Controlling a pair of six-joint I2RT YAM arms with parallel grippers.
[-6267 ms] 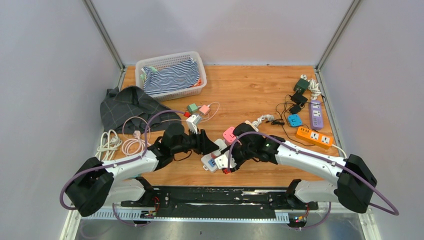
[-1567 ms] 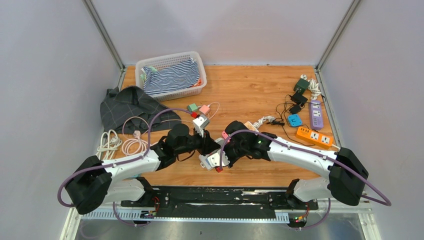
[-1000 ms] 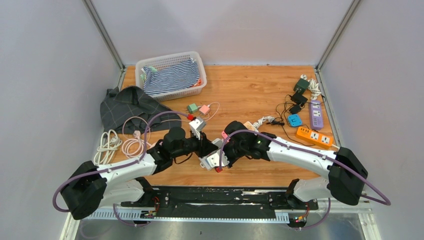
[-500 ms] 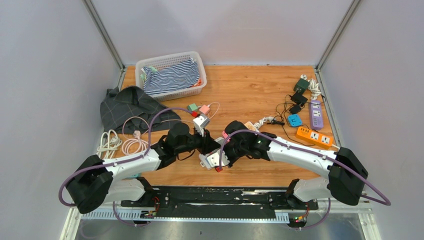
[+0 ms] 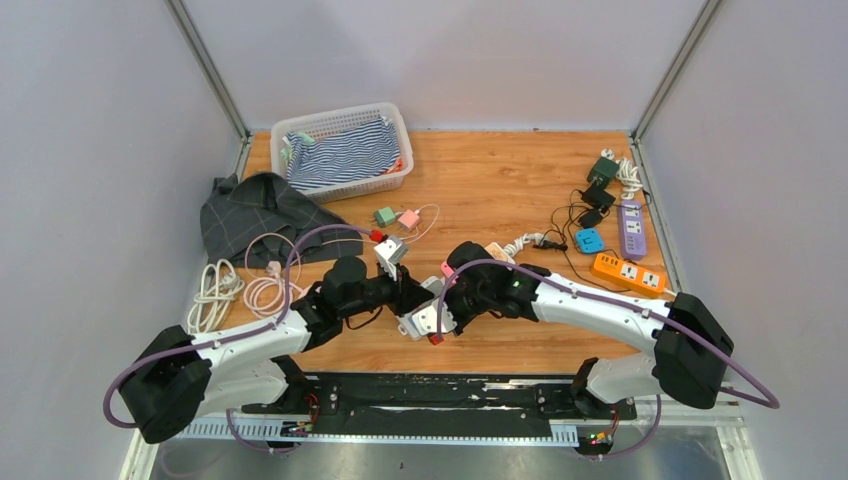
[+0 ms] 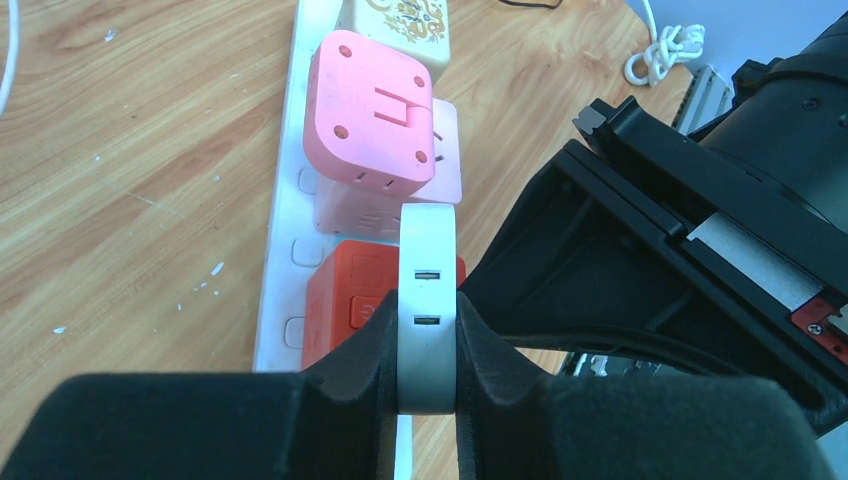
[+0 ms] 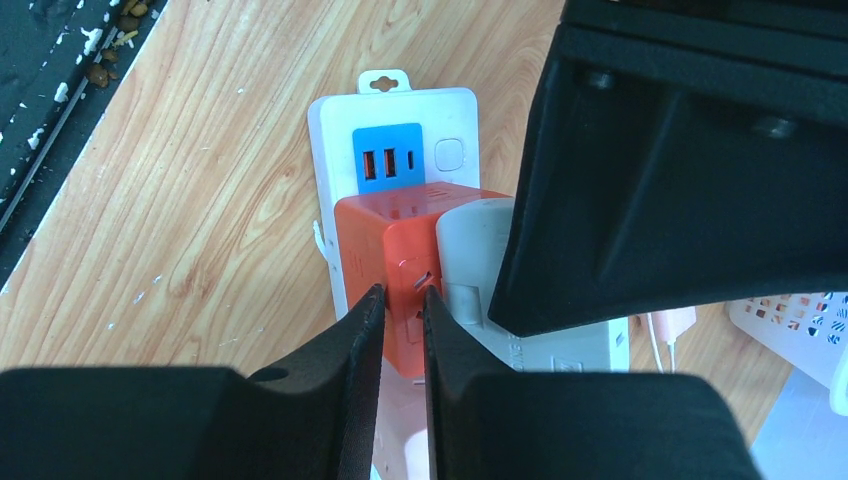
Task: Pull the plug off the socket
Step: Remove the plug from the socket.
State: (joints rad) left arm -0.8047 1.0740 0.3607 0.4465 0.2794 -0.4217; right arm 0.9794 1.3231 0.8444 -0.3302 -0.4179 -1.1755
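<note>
A white power strip [image 5: 418,322] lies at the near middle of the table, with an orange cube socket [image 6: 345,300] and a pink cube [image 6: 375,120] plugged into it. A flat white USB plug [image 6: 429,290] stands against the orange cube's side. My left gripper [image 6: 429,340] is shut on this plug, its pads pressed to both flat faces. My right gripper [image 7: 402,300] hangs right over the orange cube [image 7: 385,240] with its jaws almost together and the cube's edge between them. The two grippers meet over the strip, left gripper [image 5: 410,291] and right gripper [image 5: 450,303].
A white basket [image 5: 385,118] with striped cloth stands at the back left, with a grey cloth [image 5: 265,215] and coiled cables [image 5: 245,285] left of it. At the right edge lie an orange strip [image 5: 628,272], a purple strip [image 5: 630,228], a blue cube [image 5: 589,240] and black cords.
The left gripper has closed on the white plug. The right gripper has moved a little to the left and its jaws have closed further.
</note>
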